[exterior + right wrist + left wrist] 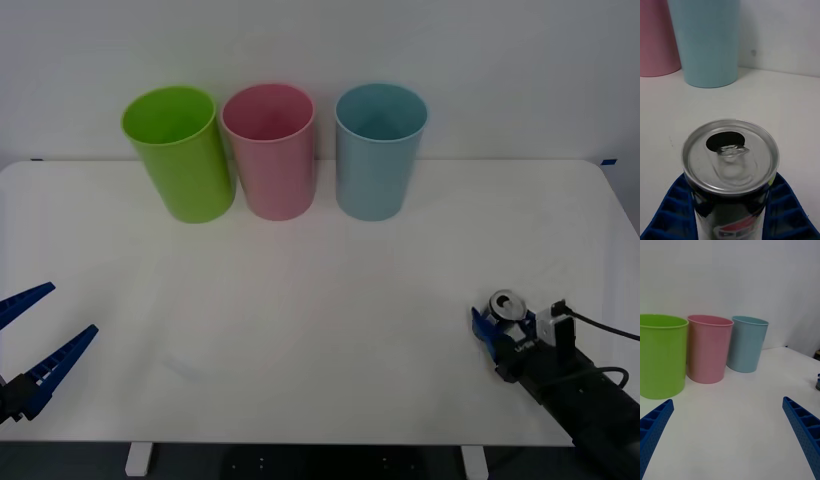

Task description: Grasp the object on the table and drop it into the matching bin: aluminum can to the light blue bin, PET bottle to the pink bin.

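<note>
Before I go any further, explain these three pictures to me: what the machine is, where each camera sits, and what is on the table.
This is a two-armed robot; each arm ends in a two-finger gripper with blue ribbed fingers. One camera looks down from above the arms; the other two ride on the wrists.

On the white table, three tall plastic bins stand in a row at the far edge: the lime green bin, the pink bin and the light blue bin.

The right gripper is at the near right of the table, its fingers on both sides of the aluminum can, a small dark can with a silver top, opened. It still stands on the table.

The left gripper hovers open at the near left, holding nothing.
</note>
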{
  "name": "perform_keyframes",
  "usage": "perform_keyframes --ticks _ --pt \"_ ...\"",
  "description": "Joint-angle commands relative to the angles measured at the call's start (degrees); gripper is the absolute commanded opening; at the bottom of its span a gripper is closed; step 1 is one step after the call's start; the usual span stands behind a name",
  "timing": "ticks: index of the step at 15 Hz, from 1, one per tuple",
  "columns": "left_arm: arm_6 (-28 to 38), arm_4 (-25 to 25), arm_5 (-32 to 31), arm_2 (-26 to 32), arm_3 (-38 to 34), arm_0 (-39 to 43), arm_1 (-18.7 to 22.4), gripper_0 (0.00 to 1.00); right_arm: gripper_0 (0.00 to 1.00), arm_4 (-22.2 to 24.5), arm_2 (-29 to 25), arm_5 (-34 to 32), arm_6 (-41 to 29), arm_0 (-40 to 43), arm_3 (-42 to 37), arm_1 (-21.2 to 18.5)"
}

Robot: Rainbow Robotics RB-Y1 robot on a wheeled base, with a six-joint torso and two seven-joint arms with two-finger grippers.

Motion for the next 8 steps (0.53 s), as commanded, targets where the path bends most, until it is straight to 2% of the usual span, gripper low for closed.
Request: perform_keyframes --ticks 1,8 --pt "0.0 0.0 0.0 0.0 0.0 0.0 0.0 1.00 0.00 -0.5 0.0 -0.1 0.1 0.0 0.0 0.0" --pt "0.0 0.0 0.0 0.0 0.0 0.0 0.0 1.00 0.00 -1.8 -1.7 -2.7 -0.2 0.0 -1.2 0.0"
